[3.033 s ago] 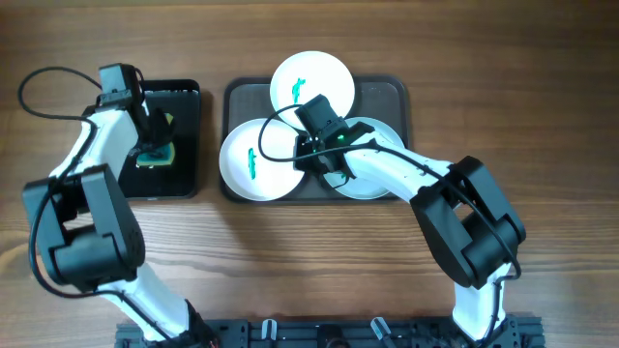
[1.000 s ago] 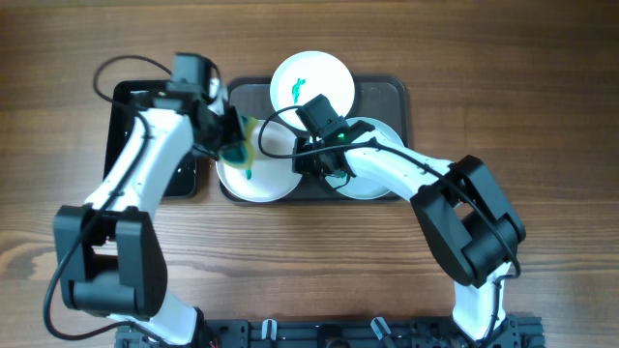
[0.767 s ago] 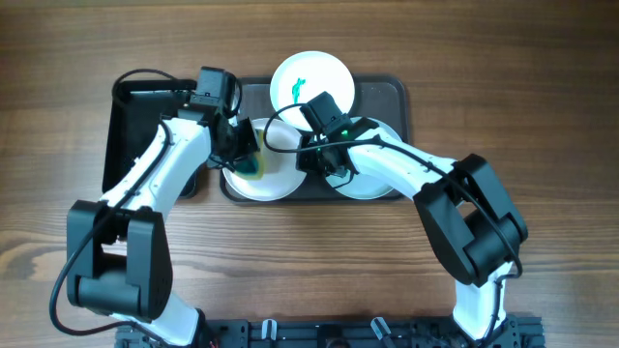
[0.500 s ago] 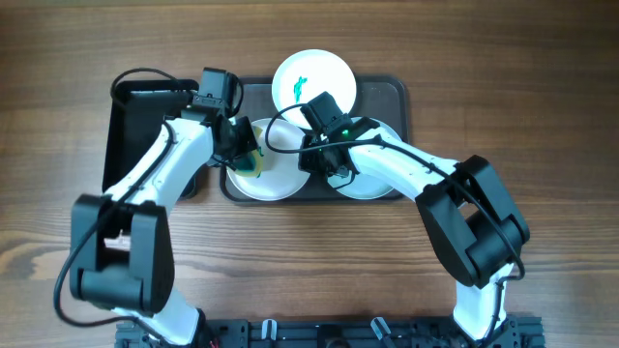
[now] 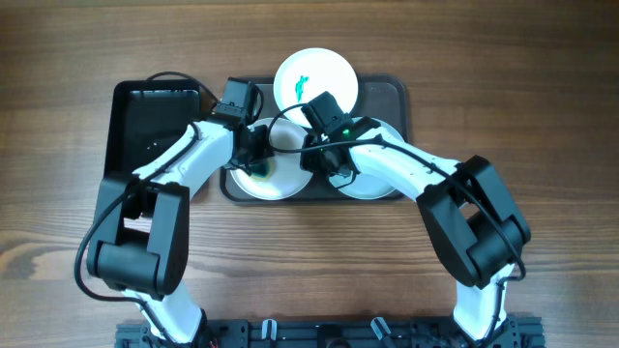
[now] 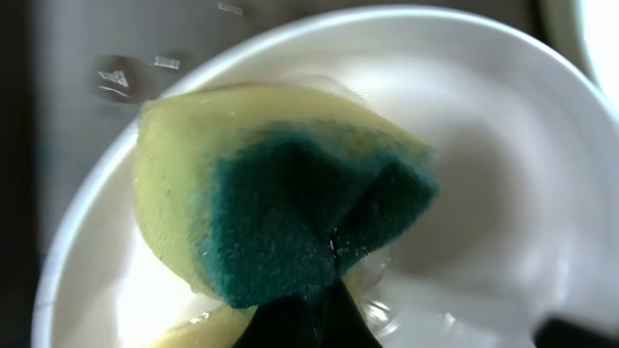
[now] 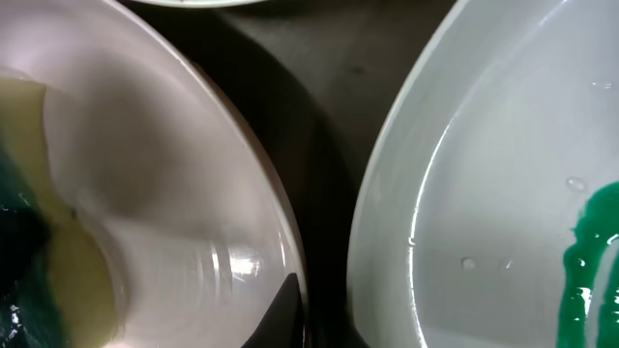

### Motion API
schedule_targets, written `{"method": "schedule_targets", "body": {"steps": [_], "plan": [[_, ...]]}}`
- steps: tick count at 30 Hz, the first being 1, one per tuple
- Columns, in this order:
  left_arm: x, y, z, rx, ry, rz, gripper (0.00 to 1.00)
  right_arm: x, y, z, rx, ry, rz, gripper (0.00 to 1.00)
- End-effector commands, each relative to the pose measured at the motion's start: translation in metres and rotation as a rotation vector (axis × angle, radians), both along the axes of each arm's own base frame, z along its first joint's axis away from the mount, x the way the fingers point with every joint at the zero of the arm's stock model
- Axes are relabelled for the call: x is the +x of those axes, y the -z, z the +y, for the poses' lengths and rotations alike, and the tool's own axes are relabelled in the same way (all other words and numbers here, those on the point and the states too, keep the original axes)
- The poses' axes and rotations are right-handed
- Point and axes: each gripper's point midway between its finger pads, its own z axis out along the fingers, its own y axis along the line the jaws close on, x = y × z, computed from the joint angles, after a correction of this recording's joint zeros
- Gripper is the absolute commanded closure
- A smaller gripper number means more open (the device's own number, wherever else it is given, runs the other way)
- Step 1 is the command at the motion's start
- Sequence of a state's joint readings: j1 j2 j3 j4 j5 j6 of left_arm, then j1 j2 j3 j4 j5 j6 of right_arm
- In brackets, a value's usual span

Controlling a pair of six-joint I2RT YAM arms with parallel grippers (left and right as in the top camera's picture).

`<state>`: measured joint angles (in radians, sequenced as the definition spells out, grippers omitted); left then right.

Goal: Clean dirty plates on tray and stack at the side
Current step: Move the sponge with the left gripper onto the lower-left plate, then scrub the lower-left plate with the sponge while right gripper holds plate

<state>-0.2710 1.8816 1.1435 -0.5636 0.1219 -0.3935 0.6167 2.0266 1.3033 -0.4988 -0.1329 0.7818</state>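
Observation:
The dark grey-brown tray [image 5: 392,93] holds three plates. The near-left white plate [image 5: 280,182] has my left gripper [image 5: 254,157] over it, shut on a yellow-and-green sponge [image 6: 290,208] that presses into the wet plate [image 6: 503,164]. My right gripper [image 5: 315,162] is shut on that plate's right rim [image 7: 280,222], with one finger [image 7: 288,311] inside the rim. The pale blue plate [image 5: 379,176] lies to the right and has a green smear [image 7: 592,261]. The far white plate [image 5: 315,81] has a green smear too.
A smaller glossy black tray [image 5: 153,130] lies left of the big tray, with the left arm reaching across its right side. Bare wooden table [image 5: 309,261] lies in front and to both sides.
My left arm carried the sponge from the black tray rightward onto the near-left white plate and slid it across. The plate's green smear no longer shows. The right arm barely moved.

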Motion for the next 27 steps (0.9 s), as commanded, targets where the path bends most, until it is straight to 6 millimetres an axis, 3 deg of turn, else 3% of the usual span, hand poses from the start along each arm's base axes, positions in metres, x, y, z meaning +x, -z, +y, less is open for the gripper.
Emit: {"method": "schedule_targets", "body": {"steps": [1,7,9,13,17,21,27], "plan": [[-0.040,0.012,-0.061,-0.276,0.224,0.133,0.96,0.004,-0.002,-0.004,-0.019,0.014,-0.020,0.96],[-0.031,0.010,-0.046,-0.286,0.190,0.118,0.96,0.004,-0.002,-0.004,-0.019,0.014,-0.020,0.96],[-0.024,0.010,-0.032,-0.262,0.140,0.108,0.96,0.004,-0.002,-0.004,-0.019,0.014,-0.020,0.96],[-0.013,0.010,0.027,-0.018,-0.079,0.102,0.96,0.004,-0.002,-0.004,-0.018,0.014,-0.020,0.96],[-0.002,-0.019,0.068,0.220,-0.136,0.021,0.96,0.005,-0.002,-0.003,-0.011,0.013,-0.024,0.96],[0.004,-0.032,0.060,0.246,-0.116,-0.040,0.96,0.005,-0.003,-0.002,-0.007,0.012,-0.025,0.96],[-0.002,-0.017,0.025,0.197,-0.053,-0.015,0.96,0.005,-0.003,-0.002,-0.009,0.011,-0.023,0.96]]}}
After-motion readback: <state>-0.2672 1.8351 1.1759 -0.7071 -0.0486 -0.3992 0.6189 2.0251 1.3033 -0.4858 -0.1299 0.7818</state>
